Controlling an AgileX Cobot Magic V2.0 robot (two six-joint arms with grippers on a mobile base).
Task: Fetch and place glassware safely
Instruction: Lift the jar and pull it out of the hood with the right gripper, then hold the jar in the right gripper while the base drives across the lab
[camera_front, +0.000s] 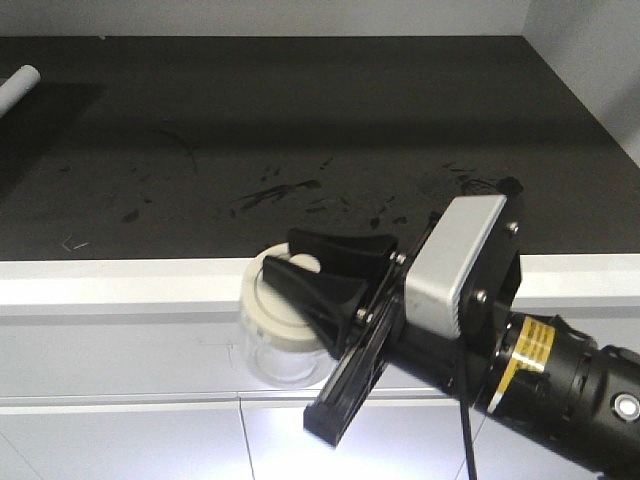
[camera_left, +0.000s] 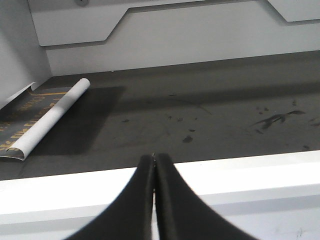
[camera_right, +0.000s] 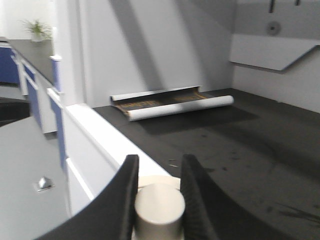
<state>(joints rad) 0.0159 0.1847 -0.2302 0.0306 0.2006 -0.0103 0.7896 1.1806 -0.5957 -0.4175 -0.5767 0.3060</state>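
1 jar (camera_front: 268, 352) in R tool (camera_front: 280, 253); L tool (camera_left: 154, 159) closed; 1 tube (camera_left: 50, 120).

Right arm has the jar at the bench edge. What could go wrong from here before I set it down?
1. The right gripper pinches only the knob on the lid. The lid could come off or the knob could slip, dropping the glass jar, which seems to hang unsupported in front of the bench edge.
2. The jar sits about level with that edge, so moving straight in could knock the glass against it. Lifting first looks safer.
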